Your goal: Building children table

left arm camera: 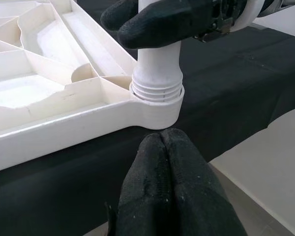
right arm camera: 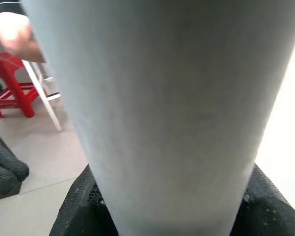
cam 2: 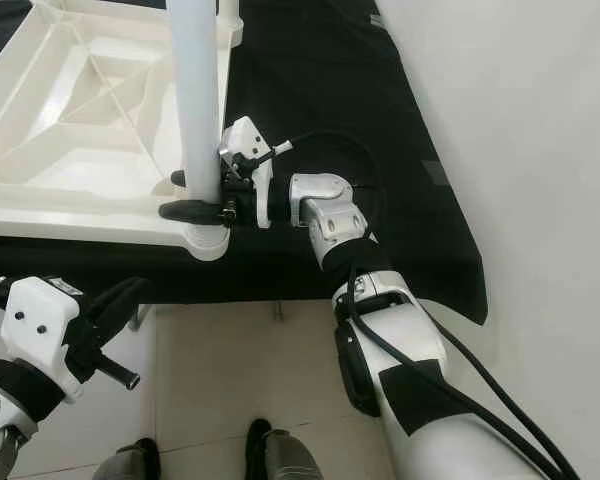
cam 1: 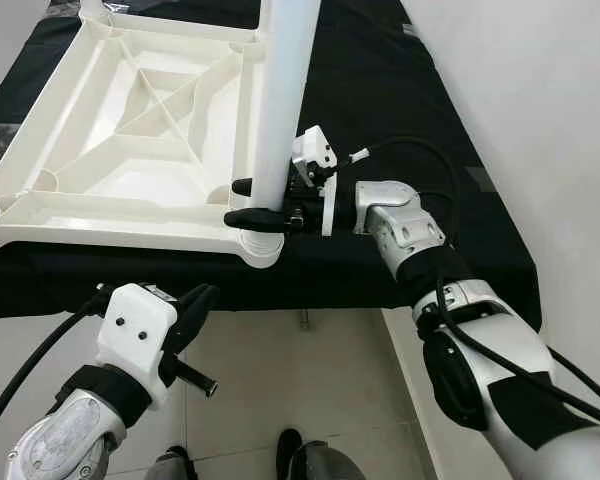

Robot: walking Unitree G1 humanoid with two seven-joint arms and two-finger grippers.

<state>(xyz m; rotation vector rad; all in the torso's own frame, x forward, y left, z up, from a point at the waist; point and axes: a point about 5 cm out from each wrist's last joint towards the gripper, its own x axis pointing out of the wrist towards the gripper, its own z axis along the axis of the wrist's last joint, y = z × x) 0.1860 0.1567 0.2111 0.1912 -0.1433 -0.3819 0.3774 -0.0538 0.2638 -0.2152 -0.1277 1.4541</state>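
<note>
On a black cloth (cam 1: 410, 90) spread over a low surface we see the tabletop (cam 1: 130, 130) lying upside down, its ribbed white underside facing up and its near edge close to the cloth's front edge. The cloth hangs over that edge toward the pale tiled floor (cam 1: 310, 380).

From the near right corner socket (left arm camera: 156, 105) rises the leg (cam 1: 285, 90), a white tube standing upright, its threaded end seated in the socket with a few thread rings showing above the collar.

Our right arm (cam 1: 480, 340) reaches forward from the lower right, elbow bent, forearm angled in toward the leg and the wrist level. The right gripper (cam 1: 252, 202) comes at the leg from the side, low down, just above the socket; its two black fingers (cam 1: 255, 218) pass on either side of the tube and clasp it.

Our left arm (cam 1: 70, 430) is held lower, below the edge of the cloth, pointing up toward the same corner. The left gripper (left arm camera: 164, 147) sits just short of the socket, apart from it, with its two tips pressed together and holding nothing.

Down on the floor we see a person's feet (cam 1: 305, 460).
</note>
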